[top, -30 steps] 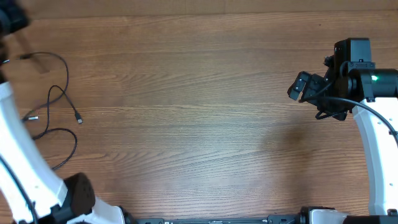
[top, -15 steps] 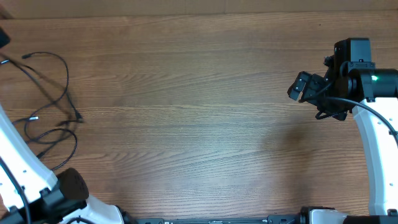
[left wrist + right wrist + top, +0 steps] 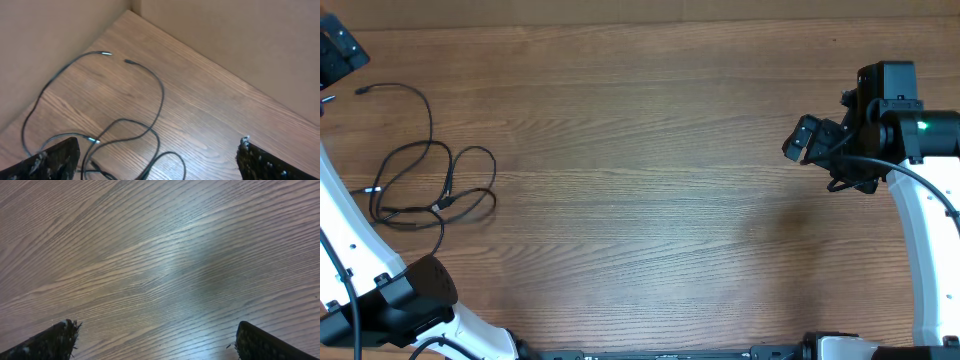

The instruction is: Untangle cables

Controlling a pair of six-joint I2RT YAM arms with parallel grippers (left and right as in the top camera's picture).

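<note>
Overhead: cables lie in loose loops near the left edge of the table; left gripper sits at the far-left corner.
Left wrist: jaws wide apart, cables on the wood below.
Right wrist: right gripper jaws wide apart over the wood.

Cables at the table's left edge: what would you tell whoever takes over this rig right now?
Left gripper: open, empty, above the thin black cables near the far-left corner.
Right gripper: open, empty, over bare wood on the right side.
Cables: lying on the wooden table at its left edge, in overlapping loops that cross each other.
Done: nothing separated yet.
Left: pull the strands apart and lay them out singly.
</note>
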